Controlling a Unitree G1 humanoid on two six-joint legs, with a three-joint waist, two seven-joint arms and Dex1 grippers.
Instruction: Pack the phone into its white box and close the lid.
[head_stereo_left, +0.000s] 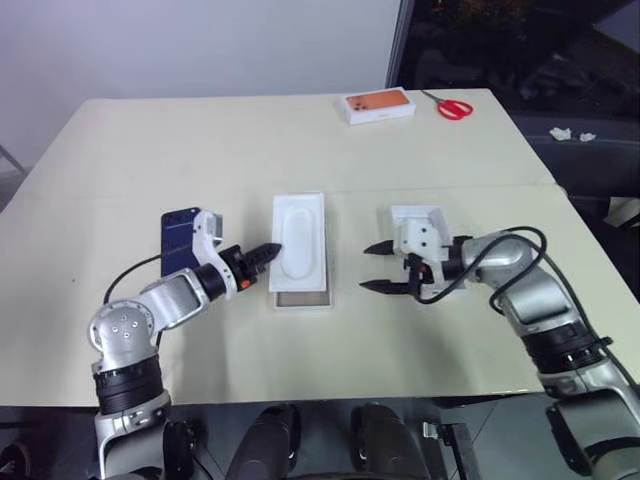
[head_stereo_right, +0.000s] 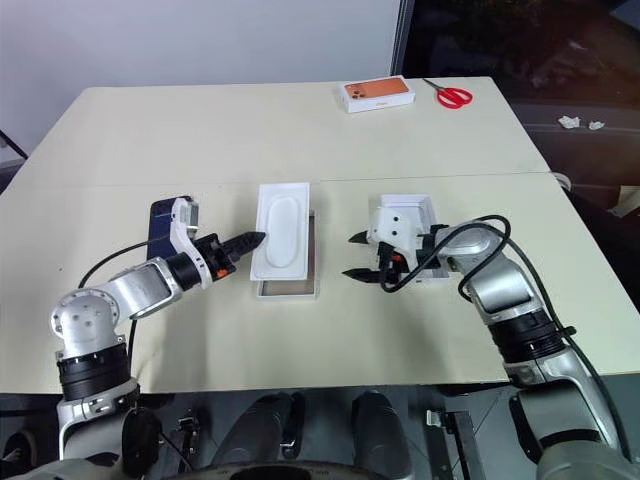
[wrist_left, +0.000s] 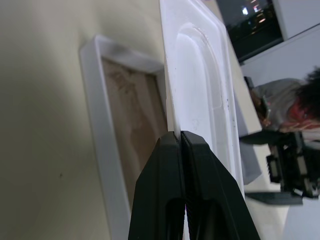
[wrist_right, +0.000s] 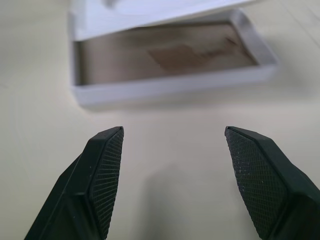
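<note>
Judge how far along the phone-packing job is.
Nothing packed yet. In hand: left end effector pinches the thin white moulded insert over the shallow white cardboard box. Left: dark navy glossy phone and white cardboard lid lie outside; right end effector open.

2 head cameras look forward and down over a cream table (head_stereo_left: 300, 150), its far edge toward 12 o'clock, from well back. The left wrist camera sits very close, looking along shut fingers (wrist_left: 200, 170) at the white box (wrist_left: 100, 130). The right wrist camera, near the tabletop, faces that same box (wrist_right: 170, 82), which all 4 views share
</note>
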